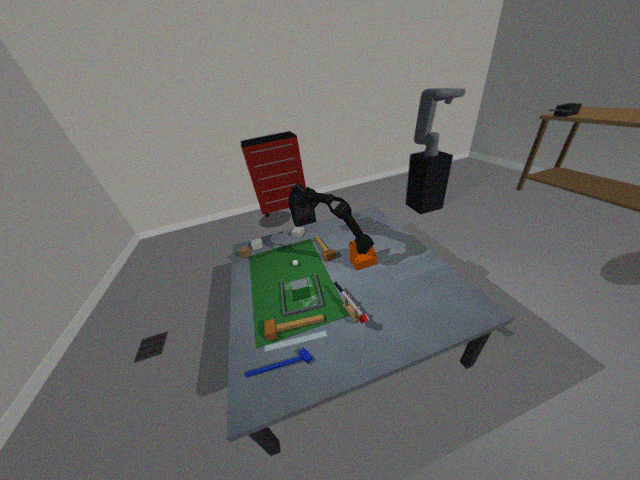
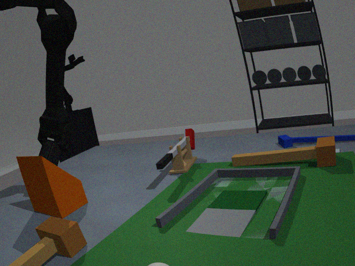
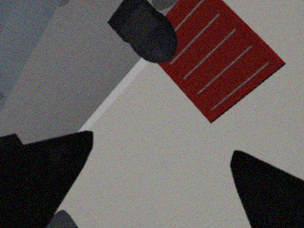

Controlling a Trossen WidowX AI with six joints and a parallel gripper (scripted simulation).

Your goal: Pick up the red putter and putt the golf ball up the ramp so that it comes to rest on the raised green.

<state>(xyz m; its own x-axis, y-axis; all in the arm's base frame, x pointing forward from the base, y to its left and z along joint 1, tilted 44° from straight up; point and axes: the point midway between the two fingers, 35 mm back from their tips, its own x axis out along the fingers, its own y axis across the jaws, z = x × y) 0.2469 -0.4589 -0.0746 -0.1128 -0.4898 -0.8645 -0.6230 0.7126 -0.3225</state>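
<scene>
Well beyond the wide-open, empty pincer (image 3: 161, 176), the red putter (image 1: 351, 303) rests on its wooden stand (image 2: 182, 157); seemingly light, stiff and slick, best gripped mid-shaft.

arm (image 1: 338, 209) raised, hand (image 3: 161, 166) wide open and holding nothing.
</scene>
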